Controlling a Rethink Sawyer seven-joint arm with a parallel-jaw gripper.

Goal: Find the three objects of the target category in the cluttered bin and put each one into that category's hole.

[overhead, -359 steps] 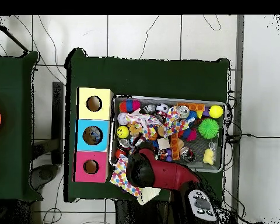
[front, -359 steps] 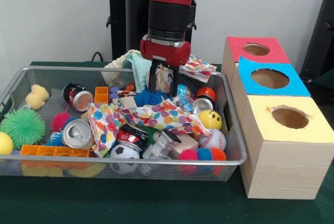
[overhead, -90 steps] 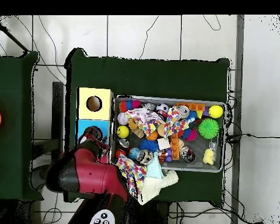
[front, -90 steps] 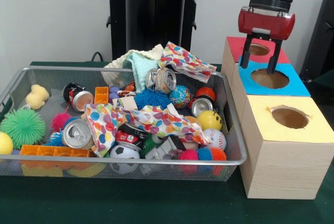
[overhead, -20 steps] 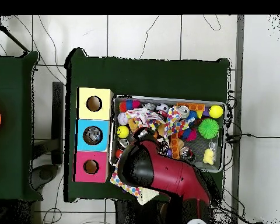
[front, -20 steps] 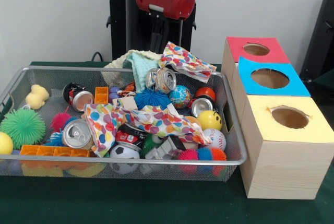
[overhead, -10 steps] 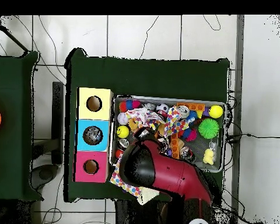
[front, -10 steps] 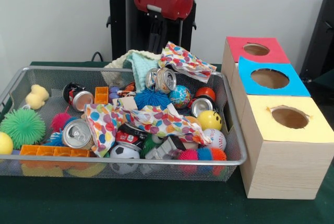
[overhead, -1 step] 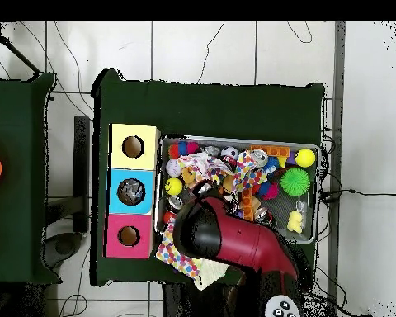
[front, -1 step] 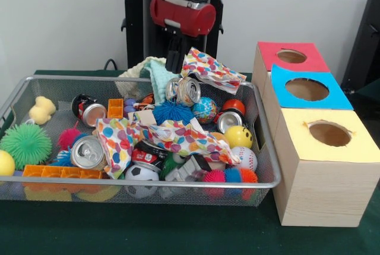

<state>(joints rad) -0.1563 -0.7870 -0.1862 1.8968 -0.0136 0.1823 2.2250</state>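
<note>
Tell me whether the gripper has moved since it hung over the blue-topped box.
Yes. The gripper has swung away from the blue-topped wooden box, to above the wire-mesh bin's far rim.

The gripper (front, -1 step: 176, 59) hangs above the far rim of the wire bin (front, -1 step: 24, 85), its dark fingers (front, -1 step: 173, 57) close together and holding nothing. Just below and right of the fingers lies a silver can (front, -1 step: 189, 91); a polka-dot cloth (front, -1 step: 212, 69) drapes beside them.

in the overhead view the arm (overhead, -1 step: 234, 239) hides the bin's (overhead, -1 step: 318, 216) near corner from you. in the front view you can tell that the gripper (front, -1 step: 176, 59) is closed.
</note>
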